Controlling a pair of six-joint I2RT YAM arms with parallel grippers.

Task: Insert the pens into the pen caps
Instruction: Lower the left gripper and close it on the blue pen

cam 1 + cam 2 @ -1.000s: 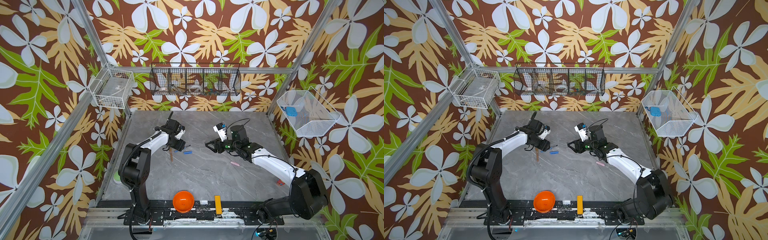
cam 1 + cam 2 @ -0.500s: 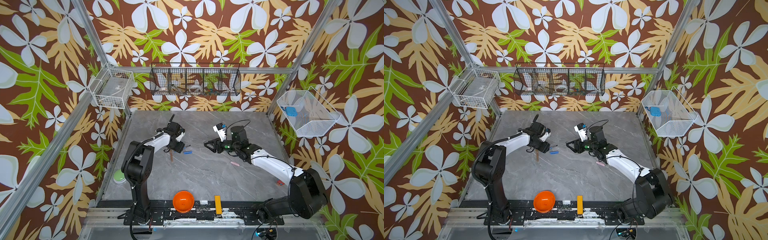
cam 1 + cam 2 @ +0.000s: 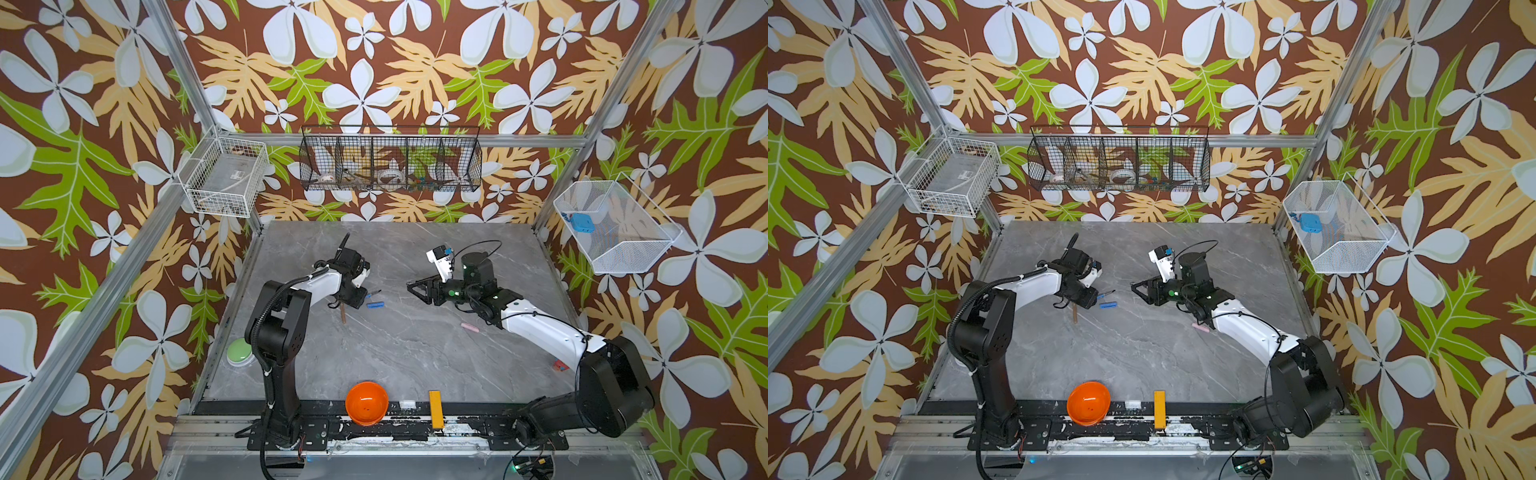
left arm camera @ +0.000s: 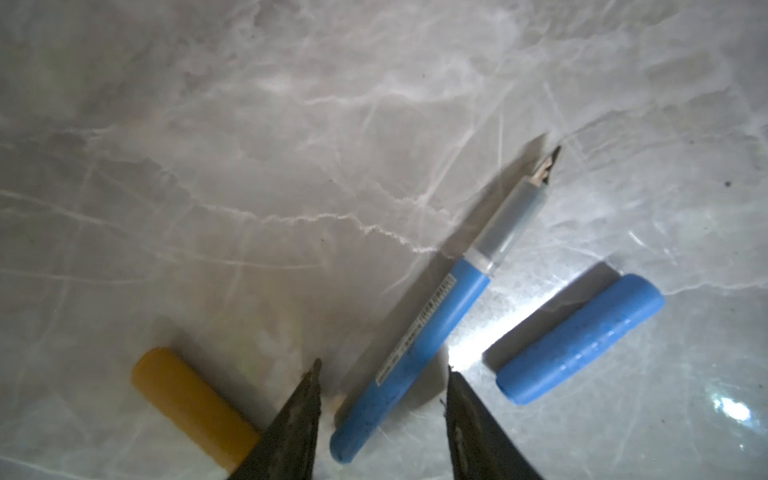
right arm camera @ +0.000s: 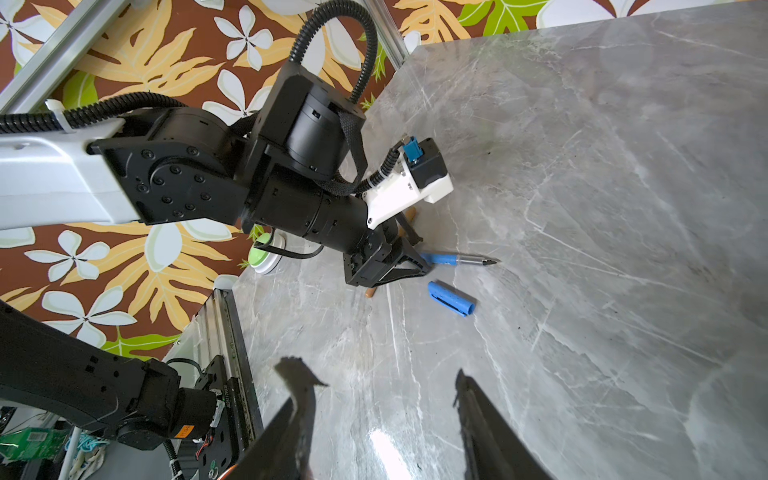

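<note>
In both top views the scene is lit brightly and evenly from above, and everything is seen sharp. Only soft, pale shadows are thrown on the grey table [image 3: 415,345] under the arms. The left wrist view is dimmer and a little blurred. A white patch of glare is seen there between the blue pen [image 4: 419,336] and the blue cap [image 4: 582,336], and dark shadows are thrown beside both. The fingertips [image 4: 299,415] of the left gripper [image 4: 383,365] are out of focus. In the right wrist view a shine is seen on the table by the blurred right gripper [image 5: 376,368].
</note>
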